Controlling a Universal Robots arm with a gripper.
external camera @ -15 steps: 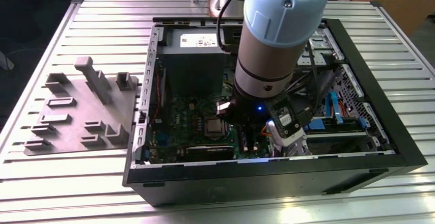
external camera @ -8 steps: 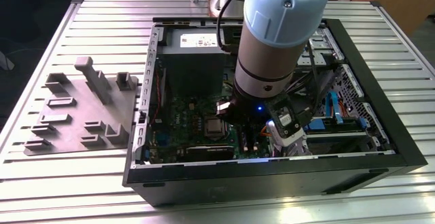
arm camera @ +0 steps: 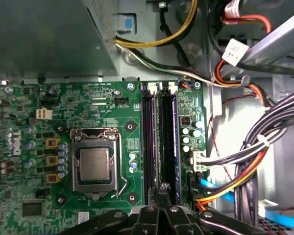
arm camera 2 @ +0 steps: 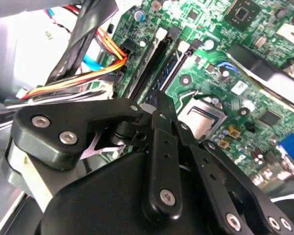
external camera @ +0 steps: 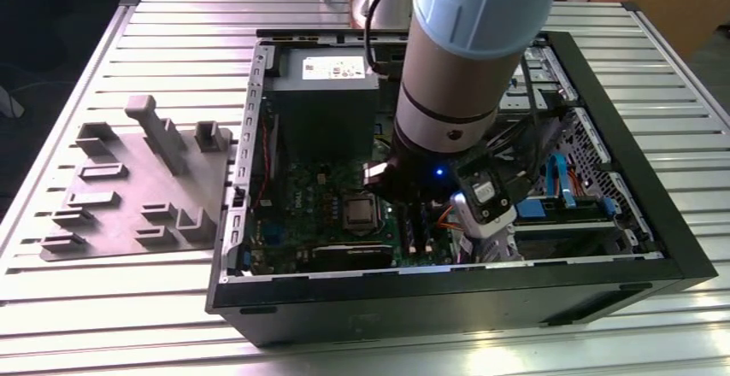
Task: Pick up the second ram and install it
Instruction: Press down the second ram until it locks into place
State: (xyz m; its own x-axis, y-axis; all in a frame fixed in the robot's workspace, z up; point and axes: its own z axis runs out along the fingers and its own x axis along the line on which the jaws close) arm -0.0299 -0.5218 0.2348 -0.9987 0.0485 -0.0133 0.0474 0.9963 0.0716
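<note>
In the first wrist view two long dark sticks stand side by side in the motherboard's memory slots. I take the dark-blue one (arm camera: 169, 142) for the second ram; it sits in its slot. My gripper (arm camera: 163, 188) is shut, its fingertips together right over that stick's near end, with nothing visible between them. In the second wrist view the black fingers (arm camera 2: 162, 105) meet in a point just above the slots (arm camera 2: 157, 61). In the exterior view the arm reaches down into the open computer case (external camera: 638, 179), and the slots (external camera: 418, 226) lie just under the wrist.
A filled processor socket (arm camera: 94, 164) lies beside the slots. Bundled cables (arm camera: 255, 156) run close on the other side. The grey power-supply box (external camera: 325, 107) stands at the case's back. A grey fixture plate (external camera: 132, 192) with blocks lies on the table at the exterior view's left.
</note>
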